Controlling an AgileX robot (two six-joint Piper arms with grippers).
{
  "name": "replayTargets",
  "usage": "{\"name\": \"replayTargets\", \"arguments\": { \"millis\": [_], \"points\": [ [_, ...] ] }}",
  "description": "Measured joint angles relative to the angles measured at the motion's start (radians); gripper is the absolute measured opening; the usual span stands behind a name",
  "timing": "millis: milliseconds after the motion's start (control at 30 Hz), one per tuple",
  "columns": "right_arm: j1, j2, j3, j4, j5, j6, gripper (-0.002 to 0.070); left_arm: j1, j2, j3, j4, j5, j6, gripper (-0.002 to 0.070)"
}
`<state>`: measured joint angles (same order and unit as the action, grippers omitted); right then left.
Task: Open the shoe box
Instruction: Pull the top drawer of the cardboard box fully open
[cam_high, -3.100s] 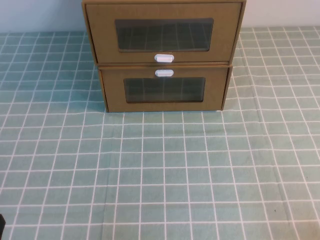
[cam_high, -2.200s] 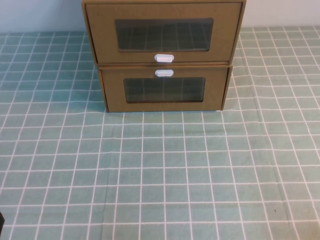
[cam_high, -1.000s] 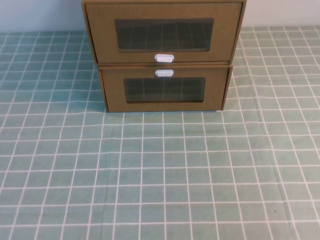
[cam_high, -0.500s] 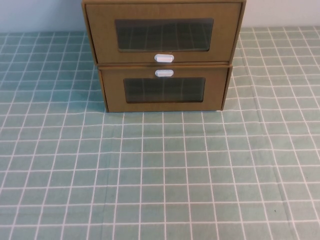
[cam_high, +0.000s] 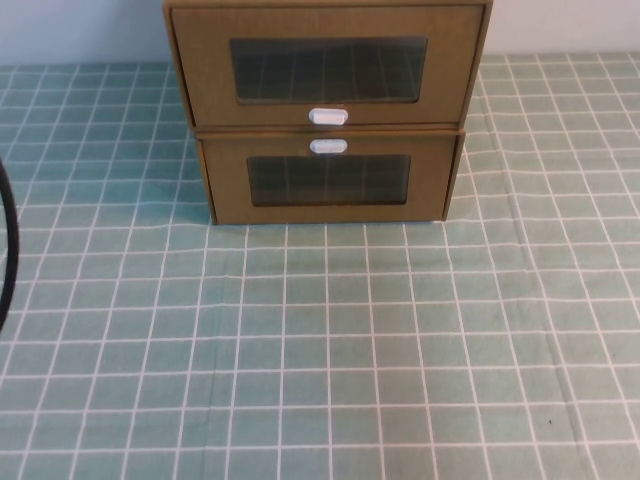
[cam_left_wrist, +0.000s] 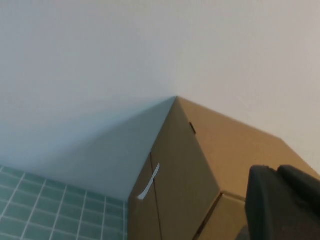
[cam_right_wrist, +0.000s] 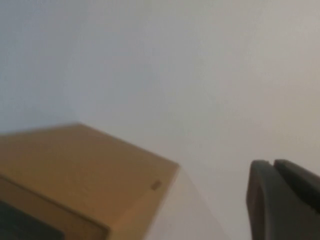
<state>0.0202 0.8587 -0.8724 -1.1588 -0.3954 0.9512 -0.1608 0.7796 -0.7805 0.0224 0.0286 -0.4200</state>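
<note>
At the far left edge of the high view only a thin black cable curves in, and what it belongs to is cut off. The left gripper shows only in its own wrist view. It is raised and faces a corner of the stacked boxes, apart from them, with its two dark fingers pressed together and nothing between them. A short white strip sits on the cardboard side there, and the pale wall fills most of the rest, with green checked cloth at the lower left. In the middle, at the far side of the green checked cloth, the lower box stands on the table and the upper box sits directly on it. The top of the upper box is cut off by the picture edge. Both fronts are closed and flush, each with a small white handle at the centre. Their dark windows show only faint grid lines, so the inside is hard to make out. The right gripper also shows only in its own wrist view, blurred, above the top of the upper box and not touching it. It is clenched and empty.
</note>
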Motion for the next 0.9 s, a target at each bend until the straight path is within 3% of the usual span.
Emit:
{"name": "replayTargets", "arguments": {
  "millis": [100, 167, 267, 367, 500, 600, 767, 900],
  "points": [
    [0.002, 0.063, -0.048, -0.092, 0.267, 0.007, -0.0013, 0.000, 0.027, 0.000, 0.000, -0.086, 0.000, -0.0003],
    [0.002, 0.112, -0.080, -0.025, 0.520, -0.011, -0.0013, -0.006, 0.049, -0.002, 0.020, -0.122, 0.000, -0.0003],
    [0.000, 0.204, -0.146, 0.317, 0.921, -0.216, -0.0013, -0.051, 0.094, -0.027, 0.146, -0.086, 0.002, -0.0004],
    [-0.002, 0.332, -0.185, 0.707, 1.091, -0.580, -0.0013, -0.121, 0.170, -0.084, 0.262, 0.011, 0.005, -0.0004],
    [0.048, 0.485, -0.190, 1.206, 1.138, -1.061, -0.0013, -0.204, 0.313, -0.227, 0.299, 0.181, 0.047, -0.0004],
    [0.140, 0.532, -0.190, 1.415, 1.106, -1.264, -0.0013, -0.250, 0.412, -0.373, 0.275, 0.298, 0.175, -0.0003],
    [0.350, 0.541, -0.192, 1.473, 0.976, -1.350, -0.0013, -0.273, 0.574, -0.630, 0.053, 0.457, 0.550, -0.0003],
    [0.506, 0.547, -0.192, 1.415, 0.859, -1.365, -0.0013, -0.275, 0.733, -0.855, -0.170, 0.628, 0.858, -0.0003]
  ]
}}
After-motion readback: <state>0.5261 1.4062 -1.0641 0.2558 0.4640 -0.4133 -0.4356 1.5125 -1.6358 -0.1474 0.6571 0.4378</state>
